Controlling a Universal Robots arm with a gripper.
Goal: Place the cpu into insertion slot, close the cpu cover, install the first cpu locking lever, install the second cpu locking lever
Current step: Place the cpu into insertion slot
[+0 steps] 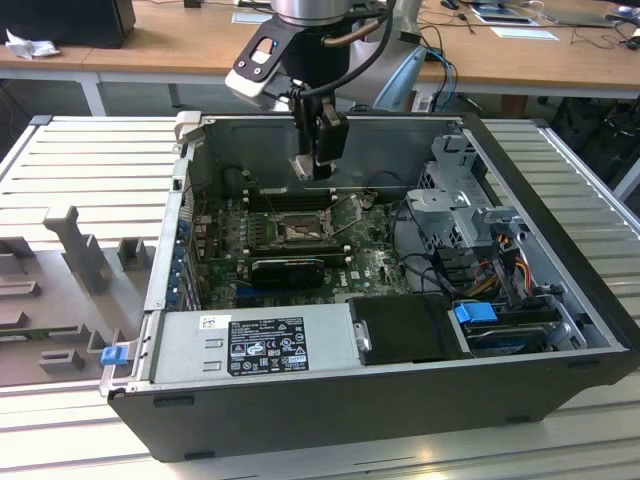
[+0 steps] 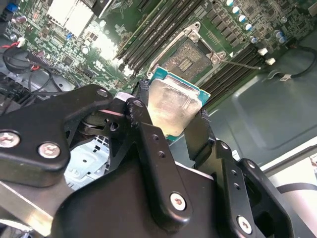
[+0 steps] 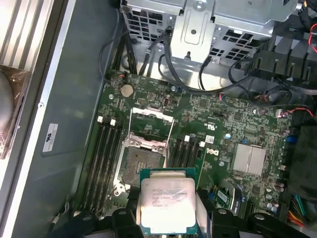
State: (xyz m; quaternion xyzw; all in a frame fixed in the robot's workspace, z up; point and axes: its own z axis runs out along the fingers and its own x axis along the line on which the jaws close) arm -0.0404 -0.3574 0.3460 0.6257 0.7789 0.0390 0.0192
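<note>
My gripper (image 1: 318,165) hangs inside the open computer case, above the motherboard, and is shut on the cpu (image 3: 167,201). The cpu's pale silver top and green edge show between the two black fingers (image 2: 203,124) in both wrist views. The insertion slot (image 3: 140,163) lies bare just beyond the chip, with a dark centre and a metal rim, and appears again in the second wrist view (image 2: 190,57) and the exterior view (image 1: 297,232). The cpu cover (image 3: 151,121) is flipped open on the far side of the socket, its window showing green board. The chip is held clear of the socket, not touching it.
Black memory slots (image 3: 101,163) flank the socket on both sides. A finned heat sink (image 3: 249,159) and cables (image 3: 257,94) sit nearby. A drive cage (image 1: 465,205) and a power supply (image 1: 255,340) bound the board, inside the case walls (image 1: 170,230). Grey fixtures (image 1: 80,250) stand at the exterior view's left.
</note>
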